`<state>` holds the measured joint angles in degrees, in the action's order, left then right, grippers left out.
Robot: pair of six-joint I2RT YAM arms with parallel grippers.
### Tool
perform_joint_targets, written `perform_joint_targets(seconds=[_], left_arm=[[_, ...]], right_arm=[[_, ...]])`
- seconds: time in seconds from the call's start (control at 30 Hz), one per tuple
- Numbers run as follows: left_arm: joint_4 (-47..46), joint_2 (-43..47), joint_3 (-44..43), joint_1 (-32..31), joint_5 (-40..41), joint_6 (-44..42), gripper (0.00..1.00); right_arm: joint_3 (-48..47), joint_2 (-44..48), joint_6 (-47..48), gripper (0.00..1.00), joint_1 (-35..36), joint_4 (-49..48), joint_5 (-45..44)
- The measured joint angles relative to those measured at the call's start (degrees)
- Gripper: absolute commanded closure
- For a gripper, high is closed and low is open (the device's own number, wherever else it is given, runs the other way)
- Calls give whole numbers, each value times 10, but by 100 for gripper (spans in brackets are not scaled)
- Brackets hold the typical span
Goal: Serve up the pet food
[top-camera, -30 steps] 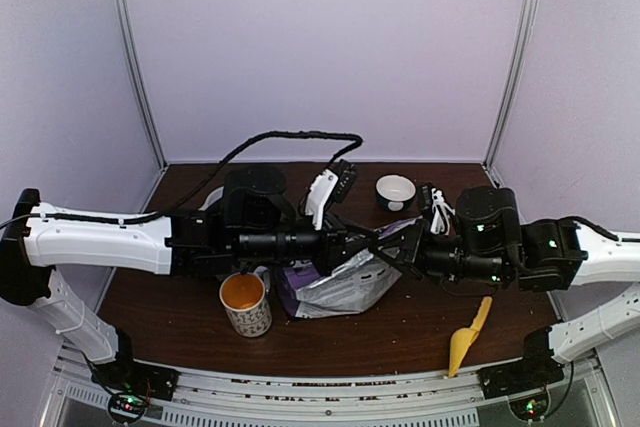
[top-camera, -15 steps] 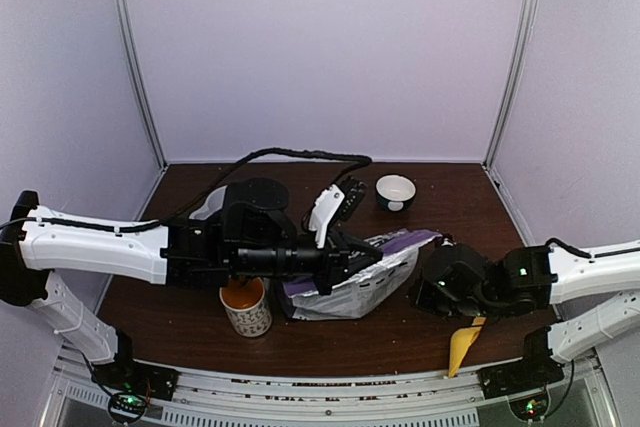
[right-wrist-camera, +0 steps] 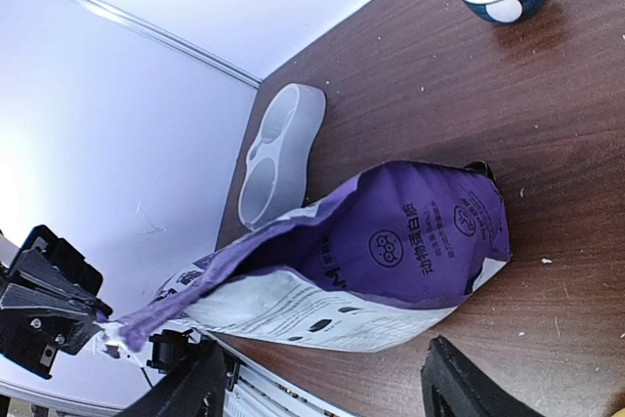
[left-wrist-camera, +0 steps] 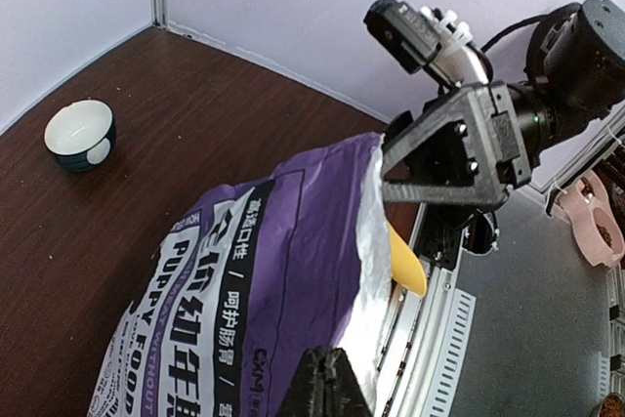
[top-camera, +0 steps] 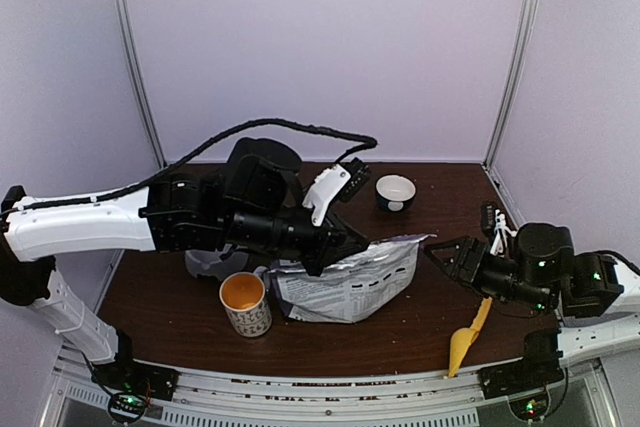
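Right pincer (top-camera: 441, 253) withdrawn — open, near bag (top-camera: 350, 282) mouth

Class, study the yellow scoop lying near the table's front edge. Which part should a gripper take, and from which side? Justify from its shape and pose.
Probably the narrow handle end of the yellow scoop, taken from above by the open right gripper, with the jaws across its width. It lies flat and tapers away from its wide front end.
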<state>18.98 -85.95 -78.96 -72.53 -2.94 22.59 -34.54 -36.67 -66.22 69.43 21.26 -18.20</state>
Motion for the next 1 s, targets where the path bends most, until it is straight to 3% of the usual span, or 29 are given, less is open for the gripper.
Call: perform_joint_targets(seconds=[0.27, 0.43, 0.77, 0.87, 1.0], left_arm=[[89, -17, -55, 0, -1, -35, 71], [119, -26, -71, 0, -1, -52, 67], [158, -44, -104, -1, 39, -72, 94], [160, -44, -106, 0, 45, -75, 100], [161, -44, -106, -1, 43, -78, 100]], right_arm=[[-3, 17, 43, 28, -6, -6, -3], [-12, -9, 61, 28, -7, -26, 5], [-19, -37, 82, 27, -7, -52, 32], [-19, -32, 93, 20, -7, -50, 35], [-46, -19, 132, 18, -7, -10, 40]])
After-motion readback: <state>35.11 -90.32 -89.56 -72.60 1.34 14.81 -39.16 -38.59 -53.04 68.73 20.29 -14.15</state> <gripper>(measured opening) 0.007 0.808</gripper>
